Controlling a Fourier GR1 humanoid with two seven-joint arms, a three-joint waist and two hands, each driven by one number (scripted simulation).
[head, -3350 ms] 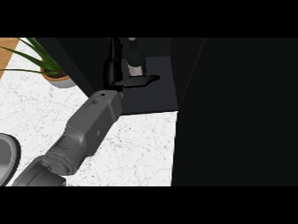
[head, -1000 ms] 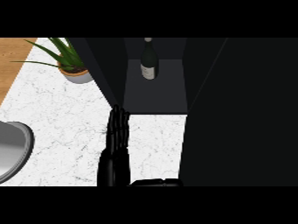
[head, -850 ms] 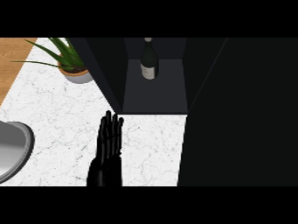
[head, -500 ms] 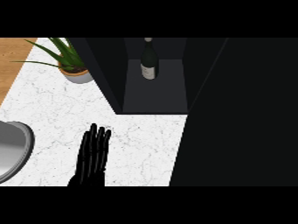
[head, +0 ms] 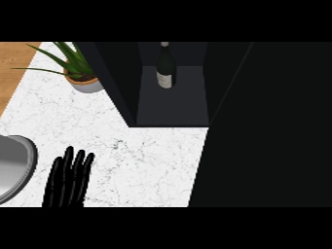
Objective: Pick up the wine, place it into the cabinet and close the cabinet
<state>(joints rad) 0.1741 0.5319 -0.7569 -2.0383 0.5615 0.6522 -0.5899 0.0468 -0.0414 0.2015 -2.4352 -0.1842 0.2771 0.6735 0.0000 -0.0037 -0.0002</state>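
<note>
The wine [head: 165, 68] stood upright inside the open cabinet [head: 172, 109]; the left hand [head: 67, 177], fingers straight and empty, hovered above the counter [head: 139, 155]; swinging the dark door [head: 283, 136] shut appeared the only remaining step.

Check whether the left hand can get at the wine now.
Probably yes: the cabinet stands open, the wine is upright inside, and only counter lies between it and the open left hand.

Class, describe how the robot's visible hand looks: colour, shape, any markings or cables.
Only the left hand shows. It is plain black all over, with long, slim, rod-like fingers. No markings, cables or sleeve can be seen, and no forearm is in view.
</note>
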